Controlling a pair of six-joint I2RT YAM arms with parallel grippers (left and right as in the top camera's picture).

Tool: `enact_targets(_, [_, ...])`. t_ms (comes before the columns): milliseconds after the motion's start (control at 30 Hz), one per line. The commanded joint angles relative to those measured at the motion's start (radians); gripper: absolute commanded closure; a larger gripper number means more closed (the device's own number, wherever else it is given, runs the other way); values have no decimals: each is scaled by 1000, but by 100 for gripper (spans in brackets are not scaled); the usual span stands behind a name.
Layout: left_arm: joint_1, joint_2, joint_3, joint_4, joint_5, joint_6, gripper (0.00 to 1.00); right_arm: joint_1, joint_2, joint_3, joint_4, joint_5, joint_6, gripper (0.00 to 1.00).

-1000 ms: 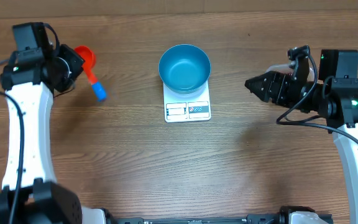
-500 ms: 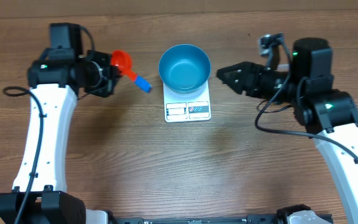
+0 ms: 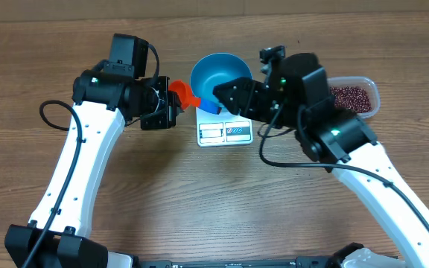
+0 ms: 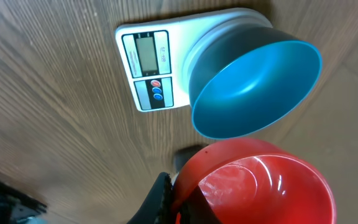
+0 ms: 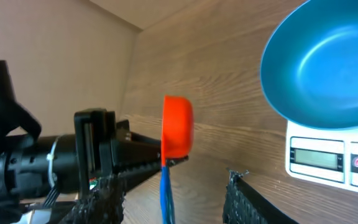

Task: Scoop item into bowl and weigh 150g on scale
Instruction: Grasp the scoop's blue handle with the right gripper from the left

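Bright blue bowl point(image 3: 221, 80); white scale point(image 3: 225, 132) with red and blue buttons; red scoop point(image 3: 183, 94), blue handle; glossy maroon beans point(image 3: 351, 97); brown wood-grain worktop point(image 3: 199, 201).

I see a matt wood-grain tabletop point(image 3: 199, 201), a smooth blue bowl point(image 3: 220, 80), a glossy red plastic scoop point(image 4: 260, 183), a white plastic scale point(image 4: 151, 65), and glossy beans point(image 3: 350, 97) in a clear plastic tub point(image 3: 372, 88).

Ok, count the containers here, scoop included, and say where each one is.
3. Blue bowl on the scale; red scoop in the left gripper, beside the bowl; clear tub of beans at far right, partly under the right arm. None else visible.
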Motion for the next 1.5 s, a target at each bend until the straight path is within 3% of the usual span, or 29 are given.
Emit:
enact_targets(0, [-10, -1, 14, -3, 8, -80, 96, 35, 43, 22, 21, 54, 47, 48])
enact_targets(433, [-10, -1, 14, -4, 3, -68, 95, 71, 91, 22, 62, 0, 61, 68])
enact_targets(1133, [-10, -1, 14, -11, -4, -53, 96, 71, 91, 22, 73, -74, 43, 82])
enact_targets(1367, [-10, -1, 14, -11, -4, -53, 96, 71, 91, 22, 72, -74, 43, 96])
enact_targets(1467, [-10, -1, 14, -12, -4, -53, 96, 71, 91, 22, 73, -74, 43, 96])
